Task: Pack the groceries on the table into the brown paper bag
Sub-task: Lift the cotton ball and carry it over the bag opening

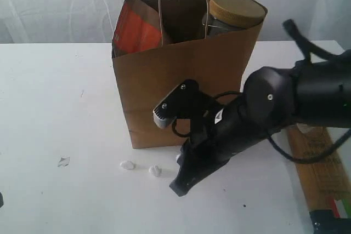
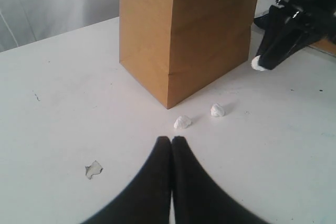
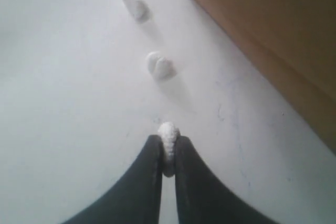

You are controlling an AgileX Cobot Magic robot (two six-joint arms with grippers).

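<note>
The brown paper bag (image 1: 181, 91) stands upright mid-table. The brown pouch with the orange-red panel (image 1: 136, 30) and the tan-lidded clear jar (image 1: 235, 12) stick out of its top. The long spaghetti packet (image 1: 319, 171) lies flat on the table (image 1: 49, 102) at the right. My right gripper (image 3: 168, 140) points down by the bag's front corner, shut on a small white pebble-like bit (image 3: 168, 132). My left gripper (image 2: 171, 141) is shut with nothing in it, held well above the table and pointing nearly level. The bottle, dark jar and carton are out of view.
Two more white pebble-like bits (image 1: 127, 165) (image 1: 155, 170) lie in front of the bag. A small torn scrap (image 1: 63, 161) lies further left. The right arm's black body (image 1: 263, 113) reaches across the bag's lower right front.
</note>
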